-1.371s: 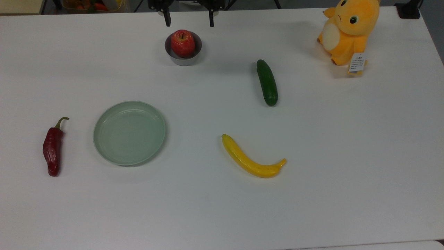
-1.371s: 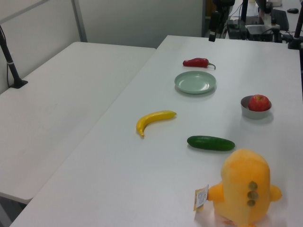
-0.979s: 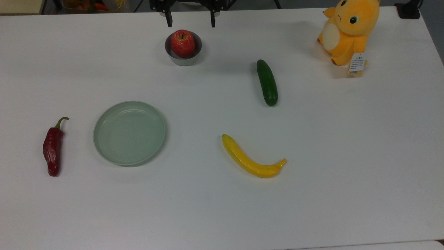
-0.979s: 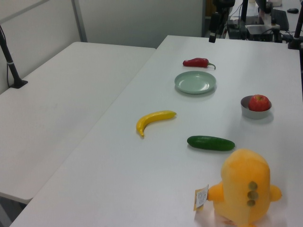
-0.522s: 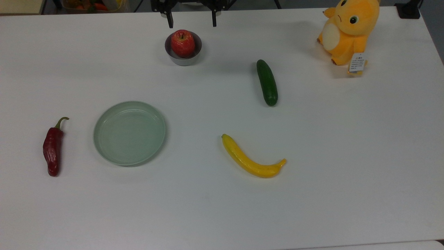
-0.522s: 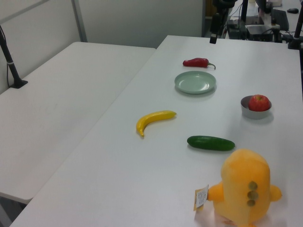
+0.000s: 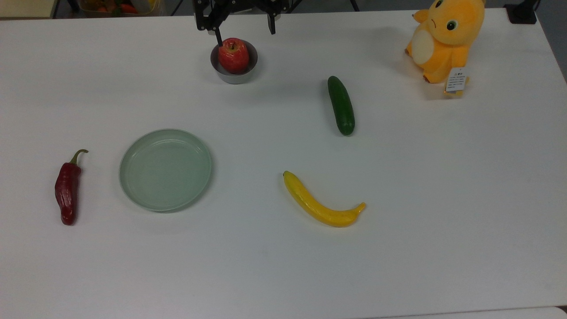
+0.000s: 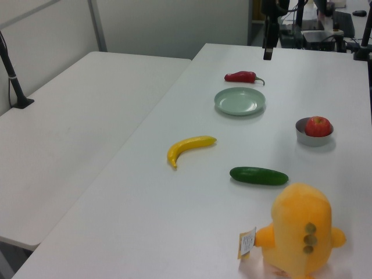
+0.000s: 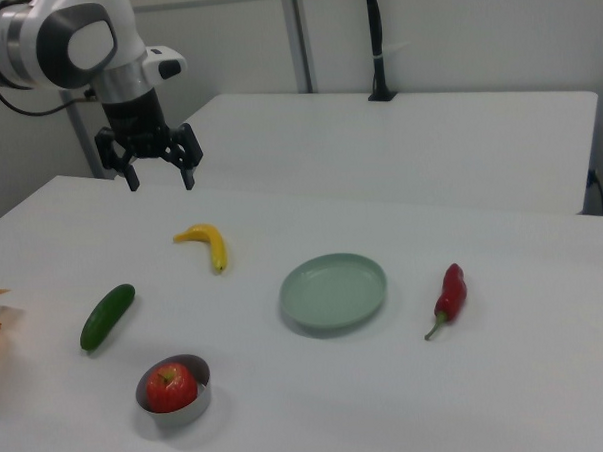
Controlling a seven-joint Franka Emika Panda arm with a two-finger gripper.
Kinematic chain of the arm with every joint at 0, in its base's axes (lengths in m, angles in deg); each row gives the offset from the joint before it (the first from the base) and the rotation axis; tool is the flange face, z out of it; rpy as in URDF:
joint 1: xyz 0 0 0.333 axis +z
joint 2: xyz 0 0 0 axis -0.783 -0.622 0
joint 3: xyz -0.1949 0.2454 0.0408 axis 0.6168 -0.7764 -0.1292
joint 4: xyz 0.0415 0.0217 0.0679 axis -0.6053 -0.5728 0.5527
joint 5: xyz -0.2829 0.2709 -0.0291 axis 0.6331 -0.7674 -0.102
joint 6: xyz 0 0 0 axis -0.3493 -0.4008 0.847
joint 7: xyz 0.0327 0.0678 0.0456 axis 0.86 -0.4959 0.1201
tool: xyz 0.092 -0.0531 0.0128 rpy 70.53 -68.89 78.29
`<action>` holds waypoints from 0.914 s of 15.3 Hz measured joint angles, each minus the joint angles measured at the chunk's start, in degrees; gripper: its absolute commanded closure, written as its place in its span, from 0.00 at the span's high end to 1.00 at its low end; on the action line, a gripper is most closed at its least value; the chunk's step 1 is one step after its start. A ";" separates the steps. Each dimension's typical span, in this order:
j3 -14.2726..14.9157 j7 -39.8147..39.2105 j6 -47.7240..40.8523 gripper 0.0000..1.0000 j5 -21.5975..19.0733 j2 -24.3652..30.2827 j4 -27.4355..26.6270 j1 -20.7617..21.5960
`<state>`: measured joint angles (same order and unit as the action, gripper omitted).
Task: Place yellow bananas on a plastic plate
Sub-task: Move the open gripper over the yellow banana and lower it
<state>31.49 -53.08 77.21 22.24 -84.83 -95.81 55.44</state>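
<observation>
**Banana waits on the table while your open gripper sets off**

Banana (image 7: 322, 203) lies flat on the white table (image 7: 283, 266), at about 3 o'clock from the plastic plate (image 7: 165, 169) in the top view and well apart from it, with its stem tip pointing away from the plate. Nothing touches it, so you have free access from above. The plate sits empty, ready to receive it.

Your gripper (image 9: 159, 170) hangs high over the table with its fingers spread wide and nothing between them. From the top view it appears at 12 o'clock, near the grey bowl (image 7: 234, 73) holding a red apple (image 7: 233, 55). A cucumber (image 7: 341, 105), a red chili (image 7: 67, 190) and an orange plush toy (image 7: 445, 37) also rest on the table.

Compared with a moment ago, your gripper has crept forward from the table's far edge and turned slightly; every object stays where it was.
</observation>
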 measured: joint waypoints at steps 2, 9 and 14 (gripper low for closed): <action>-0.11 -0.73 0.00 1.00 0.00 -0.70 -0.19 0.09; -0.72 -0.82 8.21 1.00 0.00 -5.79 -0.16 0.40; -0.77 -0.70 16.15 1.00 0.00 -10.64 1.20 2.32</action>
<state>30.72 -53.78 93.36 22.24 -95.48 -94.61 57.76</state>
